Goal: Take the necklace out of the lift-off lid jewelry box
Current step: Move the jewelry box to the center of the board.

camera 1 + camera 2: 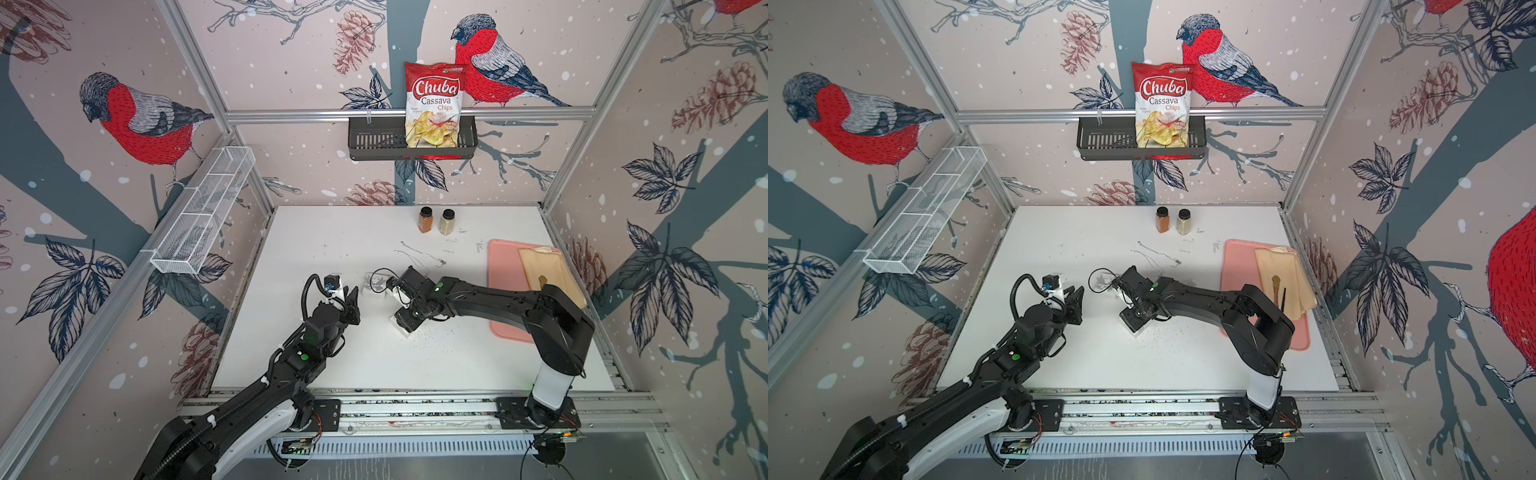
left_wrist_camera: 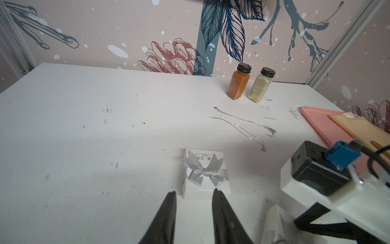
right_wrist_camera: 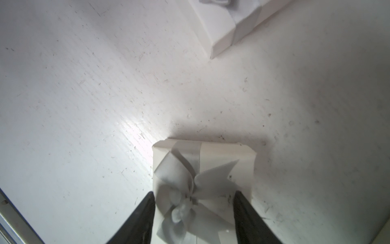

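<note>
Your right gripper [image 3: 194, 192] sits around a small white paper box with a grey ribbon bow [image 3: 221, 152]; squeezing it or not, can't tell. Your left gripper [image 2: 194, 191] gapes, holding nothing

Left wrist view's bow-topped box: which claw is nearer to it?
Right. The left claw hovers open well short of the box; the right claw is down over a second bowed box close by it.

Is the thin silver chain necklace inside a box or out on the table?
Out. The thin silver chain necklace lies spread on the white table, apart from the white bow-topped box.
</note>
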Robot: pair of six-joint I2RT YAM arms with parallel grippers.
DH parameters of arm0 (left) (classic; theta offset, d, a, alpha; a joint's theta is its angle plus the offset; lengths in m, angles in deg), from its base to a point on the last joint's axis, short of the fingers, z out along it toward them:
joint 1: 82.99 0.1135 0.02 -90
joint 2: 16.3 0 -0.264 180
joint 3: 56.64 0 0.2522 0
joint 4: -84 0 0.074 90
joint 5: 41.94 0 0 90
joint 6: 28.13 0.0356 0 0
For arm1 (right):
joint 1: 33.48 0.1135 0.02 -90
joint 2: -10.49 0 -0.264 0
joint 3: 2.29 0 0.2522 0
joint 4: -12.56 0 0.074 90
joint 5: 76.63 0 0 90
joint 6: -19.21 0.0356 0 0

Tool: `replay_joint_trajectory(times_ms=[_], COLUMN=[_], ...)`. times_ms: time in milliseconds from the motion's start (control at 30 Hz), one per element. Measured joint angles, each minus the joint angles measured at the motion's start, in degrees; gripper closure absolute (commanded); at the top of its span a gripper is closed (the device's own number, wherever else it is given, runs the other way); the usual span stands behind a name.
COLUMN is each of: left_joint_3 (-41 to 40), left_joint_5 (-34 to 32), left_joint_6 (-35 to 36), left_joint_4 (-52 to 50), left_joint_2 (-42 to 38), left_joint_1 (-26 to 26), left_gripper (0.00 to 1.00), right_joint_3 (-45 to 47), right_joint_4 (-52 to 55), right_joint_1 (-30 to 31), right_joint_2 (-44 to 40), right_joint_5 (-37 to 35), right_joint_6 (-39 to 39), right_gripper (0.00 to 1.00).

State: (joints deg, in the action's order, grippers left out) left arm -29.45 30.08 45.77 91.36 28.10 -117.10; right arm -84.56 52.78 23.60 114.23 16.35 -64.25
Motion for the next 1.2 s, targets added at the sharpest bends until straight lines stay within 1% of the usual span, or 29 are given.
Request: replay_joint_trajectory(times_ms=[100,200,433,567,700,900,967,1067,1200], left_joint_3=[0.0,0.0,0.0,0.0,0.1,0.1,0.3,0.5,0.9], left_joint_5=[0.3,0.4,1.2,1.3,1.4,1.4,1.4,1.5,2.0], left_joint_6=[0.0,0.0,0.0,0.0,0.0,0.0,0.0,0.0,0.0], left_joint_4=[-1.2,-1.6,-2.3,-2.3,-2.6,-3.8,-3.8,-3.8,-3.8], left_joint_2=[-1.3,-1.7,-1.3,-1.2,-1.4,-2.5,-2.5,-2.1,-0.7], left_joint_1=[0.5,0.8,0.9,1.0,1.3,2.0,2.2,2.6,2.7], left_gripper=[0.67,0.67,0.67,0.67,0.65,0.59,0.55,0.52,0.5], right_joint_3=[0.1,0.2,0.3,0.3,0.2,-0.5,-0.5,0.8,3.1], right_joint_4=[-0.5,-0.6,1.1,1.5,1.5,1.0,1.0,0.3,0.1], right_joint_1=[0.0,0.3,1.2,1.5,2.1,2.1,1.3,-1.5,-5.4], right_joint_2=[0.0,-0.4,-2.2,-1.2,0.7,3.3,3.4,3.0,2.0], right_joint_5=[-0.2,-0.4,-3.6,-4.6,-4.5,-4.3,-3.8,-4.0,-4.6], right_joint_6=[0.0,0.0,-0.4,-0.6,-0.6,-0.5,-0.1,1.1,2.6], right_gripper=[0.4,0.26,0.09,0.07,0.07,0.15,0.17,0.2,0.21])
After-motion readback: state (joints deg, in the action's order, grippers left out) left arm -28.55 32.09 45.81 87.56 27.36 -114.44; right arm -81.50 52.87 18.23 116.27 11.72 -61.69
